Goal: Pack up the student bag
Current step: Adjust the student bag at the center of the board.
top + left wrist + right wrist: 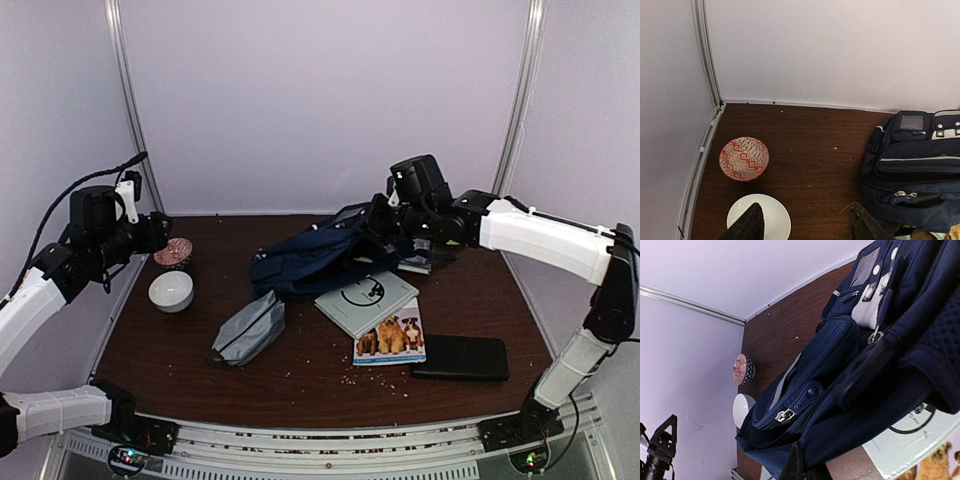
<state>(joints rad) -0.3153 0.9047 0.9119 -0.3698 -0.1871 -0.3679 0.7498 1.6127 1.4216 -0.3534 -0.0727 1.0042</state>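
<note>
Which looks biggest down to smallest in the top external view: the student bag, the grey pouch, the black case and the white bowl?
1. student bag, clearly the largest
2. grey pouch and black case, which look about alike, so I won't rank them
3. white bowl, the smallest

student bag (pixel 305 262): navy-blue fabric, thin white stripes, light-blue label
pose: slumped, right end raised
place: frame centre, on the surface (pixel 300 375)

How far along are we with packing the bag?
Nothing looks packed yet. In hand: the right hand is shut on the navy-blue striped fabric backpack; the left hand is open, empty. Left: grey fabric pouch, white square book, dog-cover booklet and flat black case lie outside it.
</note>
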